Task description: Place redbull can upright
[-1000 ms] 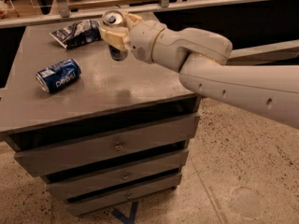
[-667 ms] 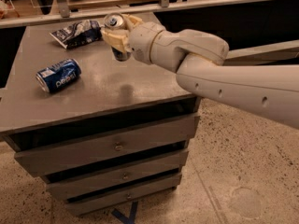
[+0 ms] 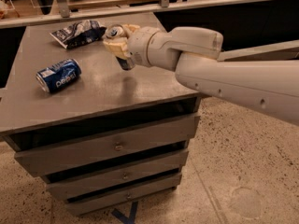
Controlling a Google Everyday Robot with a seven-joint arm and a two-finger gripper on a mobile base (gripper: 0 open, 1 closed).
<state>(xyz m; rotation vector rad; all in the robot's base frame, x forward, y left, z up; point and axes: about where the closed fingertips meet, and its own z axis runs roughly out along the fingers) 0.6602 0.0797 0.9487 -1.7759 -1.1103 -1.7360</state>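
Here, the cream pincer (image 3: 117, 43) is clenched on the slim silver-and-blue metal redbull can (image 3: 126, 62), tilted over the grey tabletop (image 3: 93, 94). A fat blue Pepsi can (image 3: 58, 75) lies sideways nearby.

Office or lab break space: speckled terrazzo floor (image 3: 233, 171), grey drawer-fronted counter (image 3: 93, 99), snack bag (image 3: 74, 32). Gripper (image 3: 119, 45) over the counter's rear, clasping redbull can (image 3: 126, 63).

Blue Pepsi can (image 3: 58, 75) is down on its side at the left of the grey cabinet top (image 3: 98, 94), label facing up. Behind it, near the back edge, a crumpled dark snack bag (image 3: 77, 31) lies flat, well apart from the can. Just right of that bag sits the gripper (image 3: 117, 38), over the back of the top. Below, three drawers (image 3: 117, 146) are stacked, each with a small knob. Speckled floor (image 3: 229, 171), with a blue tape mark (image 3: 125, 214) at the cabinet's foot.
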